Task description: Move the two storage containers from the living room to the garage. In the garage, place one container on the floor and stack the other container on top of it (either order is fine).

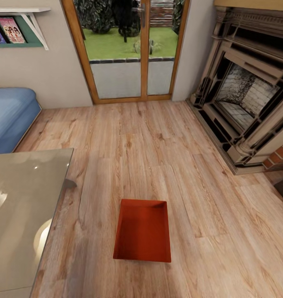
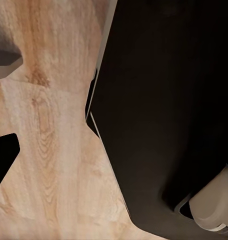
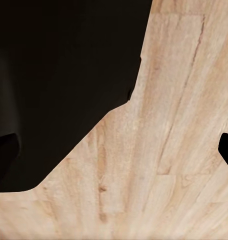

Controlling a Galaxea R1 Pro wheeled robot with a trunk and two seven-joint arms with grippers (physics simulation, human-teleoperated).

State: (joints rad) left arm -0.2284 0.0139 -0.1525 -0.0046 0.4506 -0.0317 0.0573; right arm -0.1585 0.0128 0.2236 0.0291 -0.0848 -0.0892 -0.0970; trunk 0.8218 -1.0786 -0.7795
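One orange-red bin (image 1: 142, 231) sits on the light wood-plank floor (image 1: 158, 145) of the living room. Open top, low straight walls, flat bare bottom, nothing in it. Upright, resting flat.

Surroundings: a glass-topped table (image 1: 21, 215) just beside the bin on the left; a blue sofa (image 1: 11, 116) beyond it; wood-framed glass doors (image 1: 133, 49) at the far wall; a fireplace (image 1: 245, 91) on the right. Floor between bin and doors is bare.

Long axis runs from the camera toward the doors; short sides face near and far.

Wrist views: plank floor and dark robot body. Jaw state and the bin's place relative to the jaws: cannot tell.
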